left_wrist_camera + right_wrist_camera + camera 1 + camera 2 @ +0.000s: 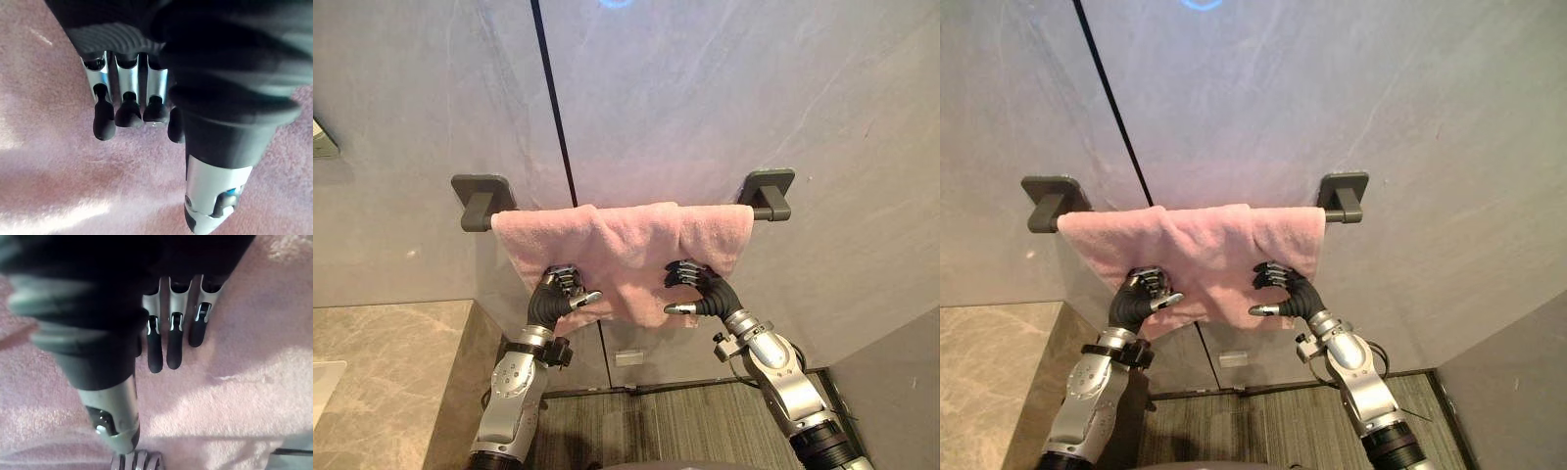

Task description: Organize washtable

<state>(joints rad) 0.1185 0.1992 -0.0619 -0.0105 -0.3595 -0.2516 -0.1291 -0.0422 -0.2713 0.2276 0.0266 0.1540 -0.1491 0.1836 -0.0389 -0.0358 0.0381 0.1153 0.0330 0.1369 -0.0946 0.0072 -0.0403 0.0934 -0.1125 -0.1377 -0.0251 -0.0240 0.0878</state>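
A pink towel [626,245] hangs bunched over a dark wall rail between its left bracket [481,199] and right bracket [771,193]. My left hand [558,292] rests against the towel's lower left part, fingers relaxed and thumb sticking out sideways. My right hand [700,289] rests against the lower right part in the same way. In the left wrist view the fingers [128,110] lie on the cloth with the thumb [215,191] apart from them. The right wrist view shows the fingers [168,342] on the cloth and the thumb [115,416] free. No cloth is pinched.
A marble counter [382,372] runs along the lower left, with a white basin edge [321,387] at its far left. The grey wall has a dark vertical seam [553,108]. A striped floor mat [675,421] lies below, and a side wall [901,392] stands at the right.
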